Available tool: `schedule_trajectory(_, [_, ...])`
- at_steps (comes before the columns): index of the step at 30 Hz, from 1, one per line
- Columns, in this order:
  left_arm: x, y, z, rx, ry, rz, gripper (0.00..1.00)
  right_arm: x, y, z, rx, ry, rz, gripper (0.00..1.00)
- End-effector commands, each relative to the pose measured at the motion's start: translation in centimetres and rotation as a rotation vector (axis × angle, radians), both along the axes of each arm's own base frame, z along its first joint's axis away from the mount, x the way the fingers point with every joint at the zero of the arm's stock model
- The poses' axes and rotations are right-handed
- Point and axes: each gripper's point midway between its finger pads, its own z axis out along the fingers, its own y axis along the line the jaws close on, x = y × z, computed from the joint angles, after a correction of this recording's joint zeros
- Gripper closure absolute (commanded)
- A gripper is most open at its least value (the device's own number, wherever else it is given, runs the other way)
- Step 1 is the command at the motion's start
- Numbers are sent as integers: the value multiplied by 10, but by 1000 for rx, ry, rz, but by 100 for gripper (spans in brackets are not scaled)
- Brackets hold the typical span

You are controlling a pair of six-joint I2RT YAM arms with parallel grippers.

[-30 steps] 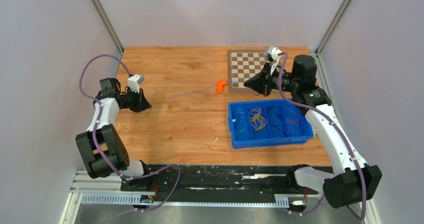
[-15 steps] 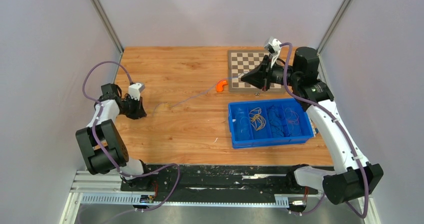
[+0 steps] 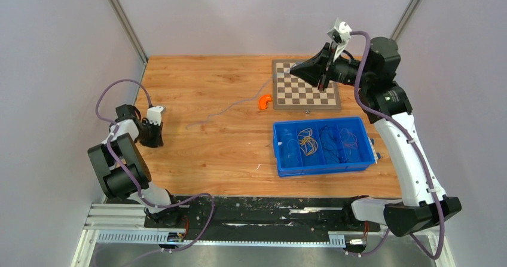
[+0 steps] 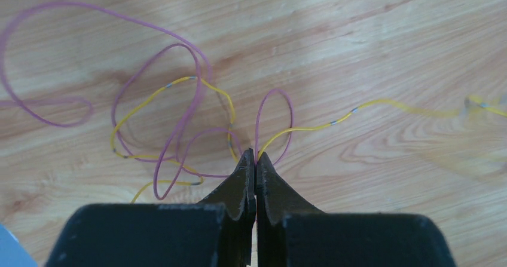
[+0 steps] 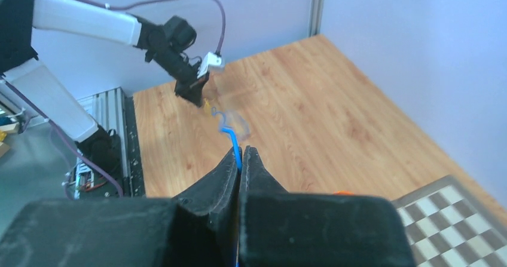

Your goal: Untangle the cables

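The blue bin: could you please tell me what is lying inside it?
The blue bin holds a yellow cable coil and dark cables in separate compartments; whether its leftmost compartment holds anything is unclear.

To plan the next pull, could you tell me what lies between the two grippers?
The top view shows a thin cable crossing the wooden table between left gripper and right gripper, a small orange piece beside it.

no readable text, labels or numbers anywhere
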Motion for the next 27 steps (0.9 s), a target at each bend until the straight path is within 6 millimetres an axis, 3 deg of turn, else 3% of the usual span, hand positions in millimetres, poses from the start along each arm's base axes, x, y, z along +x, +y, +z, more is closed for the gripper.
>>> schedule_trajectory(1, [1, 25, -7, 87, -5, 23, 100, -5, -10, 58, 54, -136, -39, 100])
schedule_trajectory(4, [1, 28, -8, 87, -1, 23, 100, -7, -11, 70, 69, -148, -32, 100])
schedule_trajectory(10, [15, 20, 17, 45, -88, -15, 100, -9, -5, 58, 61, -107, 13, 100])
schedule_trajectory(12, [16, 6, 32, -16, -122, -71, 90, -12, -2, 56, 65, -85, 41, 100])
schedule_trajectory(13, [17, -9, 49, -73, -173, -105, 66, -14, 0, 55, 66, -77, 50, 100])
schedule_trajectory(14, [16, -17, 68, -80, -229, -133, 55, -16, 1, 55, 66, -80, 57, 100])
schedule_trajectory(15, [19, -32, 84, -141, -294, -171, 32, -17, 2, 55, 66, -80, 61, 100])
schedule_trajectory(17, [18, -56, 129, -207, -434, -242, 4, -20, 3, 56, 69, -76, 74, 100])
schedule_trajectory(20, [6, -92, 198, -291, -612, -338, 0, -26, 9, 55, 73, -67, 103, 100])
schedule_trajectory(22, [-8, -128, 237, -347, -693, -451, 0, -33, 16, 56, 78, -63, 131, 100])
schedule_trajectory(26, [-43, -193, 286, -444, -793, -654, 0, -48, 40, 53, 90, -47, 204, 100])
schedule_trajectory(27, [-50, -204, 285, -511, -751, -636, 0, -50, 45, 51, 92, -43, 215, 100])
